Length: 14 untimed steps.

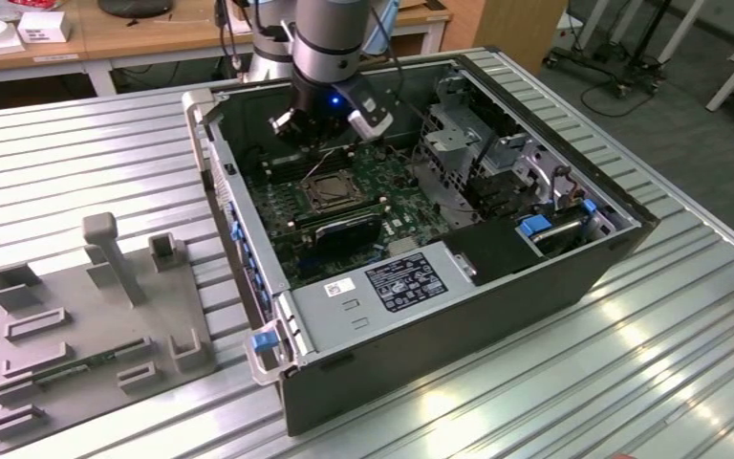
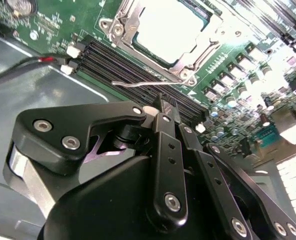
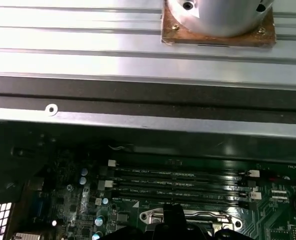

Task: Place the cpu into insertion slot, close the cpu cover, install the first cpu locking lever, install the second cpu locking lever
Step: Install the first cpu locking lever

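The cpu point(image 2: 170, 27) is a pale square lying in the insertion slot point(image 1: 326, 188) on the green board inside the open computer case. The cpu cover point(image 2: 125, 22), a silvery frame, lies flat around the chip's edges. A thin wire locking lever point(image 2: 138, 84) with a bent end stands free beside the socket, over the memory slots. My gripper point(image 2: 164, 102) hangs just above the board with its black fingers point(image 2: 167, 145) pressed together and nothing between them. Its tips are close to the lever but apart from it. In the exterior view my gripper point(image 1: 321, 142) is inside the case, behind the socket.
Long black memory slots point(image 2: 113, 60) run beside the socket, and a red and black cable point(image 2: 23, 65) crosses the case floor. A metal drive cage point(image 1: 469, 153) stands at the exterior view's right. A grey fixture plate point(image 1: 87, 316) lies on the ribbed table.
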Each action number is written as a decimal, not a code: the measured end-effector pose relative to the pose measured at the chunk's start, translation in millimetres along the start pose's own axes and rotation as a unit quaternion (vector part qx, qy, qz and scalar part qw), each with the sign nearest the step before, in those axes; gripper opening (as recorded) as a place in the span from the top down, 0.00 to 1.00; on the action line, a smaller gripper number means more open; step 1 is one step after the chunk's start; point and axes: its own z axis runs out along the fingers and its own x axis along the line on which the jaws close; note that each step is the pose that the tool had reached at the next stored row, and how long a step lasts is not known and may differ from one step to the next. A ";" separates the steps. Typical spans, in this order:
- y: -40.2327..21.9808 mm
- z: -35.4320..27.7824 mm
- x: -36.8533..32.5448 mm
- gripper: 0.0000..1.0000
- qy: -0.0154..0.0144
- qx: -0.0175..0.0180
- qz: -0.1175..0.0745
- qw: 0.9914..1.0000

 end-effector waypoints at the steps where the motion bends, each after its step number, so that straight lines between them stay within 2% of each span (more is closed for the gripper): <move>1: -0.1 0.2 0.0 0.89 -0.002 0.000 0.008 1.000; 4: -0.4 1.3 0.1 0.89 -0.009 0.001 0.034 0.999; 6: -0.6 2.3 0.1 0.89 -0.013 0.001 0.050 0.999; 9: -0.9 3.3 0.1 0.89 -0.020 0.002 0.076 0.997; 12: -1.1 4.0 0.1 0.89 -0.027 0.002 0.102 0.994; 13: -1.1 4.0 0.1 0.89 -0.028 0.002 0.105 0.994; 14: -1.1 4.1 0.1 0.89 -0.028 0.002 0.105 0.994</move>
